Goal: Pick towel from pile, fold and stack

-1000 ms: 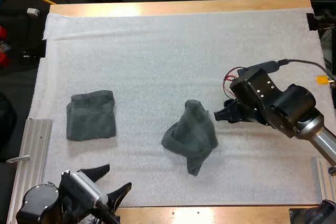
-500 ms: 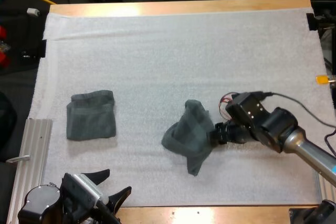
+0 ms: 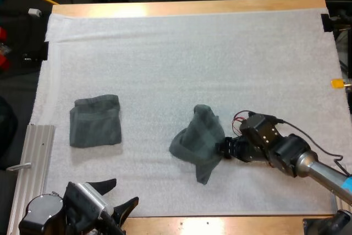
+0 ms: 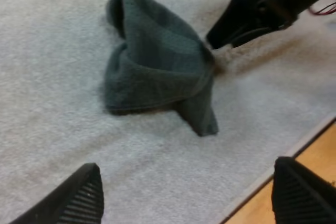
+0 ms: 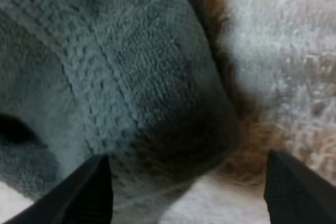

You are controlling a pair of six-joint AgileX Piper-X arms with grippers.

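Observation:
A crumpled dark grey-green towel lies peaked on the white mat, right of centre. My right gripper is low at its right edge, fingers apart, and its wrist view has the towel just beyond the open fingertips. A folded towel rests flat at the left. At the near table edge my left gripper stands open, facing the crumpled towel from a distance, with the right gripper seen at the towel's far side.
A metal rail runs along the mat's left near side. Bare mat stretches across the far half of the table. The wooden table edge lies close to my left gripper.
My right gripper has dropped down and moved left, from beside the crumpled towel's top to its right edge at mat level. The left arm and both towels stayed put.

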